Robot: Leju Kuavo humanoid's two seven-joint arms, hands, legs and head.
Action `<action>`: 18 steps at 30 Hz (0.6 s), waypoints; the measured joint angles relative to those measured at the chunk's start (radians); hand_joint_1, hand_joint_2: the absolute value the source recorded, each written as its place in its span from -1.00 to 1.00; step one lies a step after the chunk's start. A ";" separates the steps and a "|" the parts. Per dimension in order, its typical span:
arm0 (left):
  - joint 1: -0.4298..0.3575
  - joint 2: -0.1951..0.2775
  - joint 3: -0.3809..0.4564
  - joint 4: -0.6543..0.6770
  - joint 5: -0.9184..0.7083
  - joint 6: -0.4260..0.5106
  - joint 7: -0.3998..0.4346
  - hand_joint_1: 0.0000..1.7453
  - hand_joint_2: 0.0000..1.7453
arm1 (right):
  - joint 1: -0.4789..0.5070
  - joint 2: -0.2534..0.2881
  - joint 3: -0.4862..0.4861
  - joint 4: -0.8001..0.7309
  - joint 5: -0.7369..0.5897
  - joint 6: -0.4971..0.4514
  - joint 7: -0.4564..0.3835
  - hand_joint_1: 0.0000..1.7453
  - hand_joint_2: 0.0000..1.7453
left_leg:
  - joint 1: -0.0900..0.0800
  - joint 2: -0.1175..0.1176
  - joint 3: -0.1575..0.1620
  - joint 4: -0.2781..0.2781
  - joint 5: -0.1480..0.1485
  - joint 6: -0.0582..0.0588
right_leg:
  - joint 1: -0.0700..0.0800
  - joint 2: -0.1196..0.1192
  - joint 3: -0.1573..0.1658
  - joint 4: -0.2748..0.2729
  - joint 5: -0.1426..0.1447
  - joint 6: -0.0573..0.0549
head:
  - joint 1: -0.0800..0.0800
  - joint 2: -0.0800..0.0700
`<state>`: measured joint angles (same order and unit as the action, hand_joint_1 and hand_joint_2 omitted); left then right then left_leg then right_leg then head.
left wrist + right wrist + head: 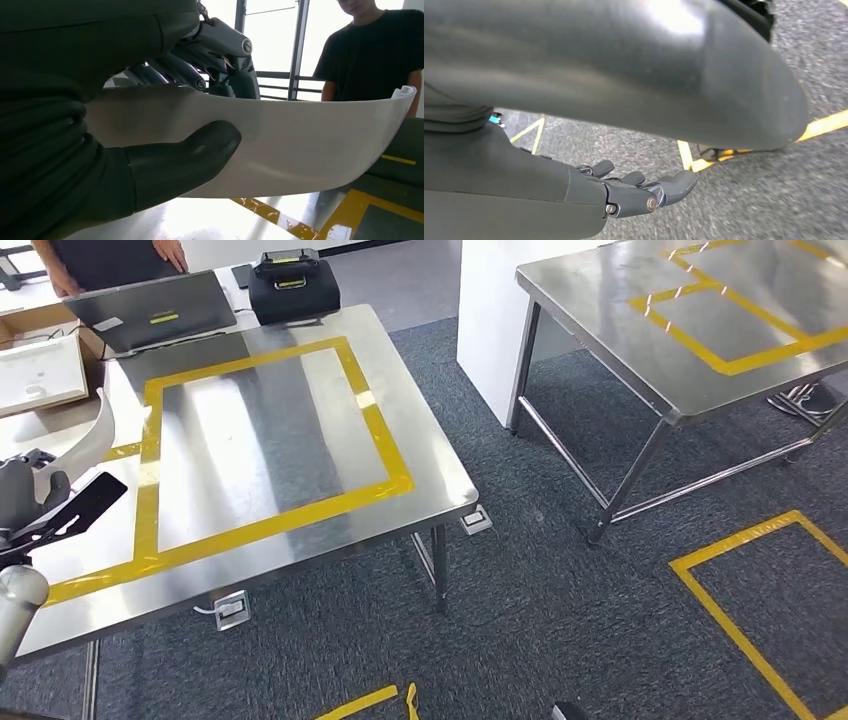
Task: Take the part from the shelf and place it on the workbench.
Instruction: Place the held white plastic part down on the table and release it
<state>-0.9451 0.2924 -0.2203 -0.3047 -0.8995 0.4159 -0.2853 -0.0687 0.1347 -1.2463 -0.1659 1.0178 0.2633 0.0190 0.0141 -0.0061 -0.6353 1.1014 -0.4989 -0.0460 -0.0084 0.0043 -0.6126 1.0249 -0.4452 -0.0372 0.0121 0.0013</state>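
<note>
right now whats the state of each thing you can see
left hand: gripping the white curved part, thumb across its face
white curved part: held up above the near workbench, not set down
right hand: holding nothing, fingers apart, over carpet
laptop: lid open, on the workbench's far edge
black case: closed, beside the laptop

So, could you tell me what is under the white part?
The left hand holds the white part above the steel workbench and its yellow tape; its lower end is hidden.

Empty right hand [634, 192], fingers seemingly loosely extended, above grey carpet [774, 200].
</note>
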 joint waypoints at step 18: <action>0.013 0.041 0.000 0.017 0.017 -0.007 -0.013 1.00 1.00 | 0.001 0.001 0.000 0.000 0.004 -0.011 -0.003 -1.00 -1.00 | 0.000 0.001 0.028 -0.083 0.056 0.049 | 0.002 0.000 -0.111 0.259 -0.144 0.044 | 0.006 0.000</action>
<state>-0.9325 0.3338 -0.2205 -0.2873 -0.8829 0.4084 -0.2979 -0.0678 0.1361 -1.2463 -0.1659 1.0219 0.2525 0.0164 0.0137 -0.0051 -0.6077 1.0185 -0.4429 0.0030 -0.0060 0.0040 -0.7237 1.2842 -0.5894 0.0066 0.0177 0.0014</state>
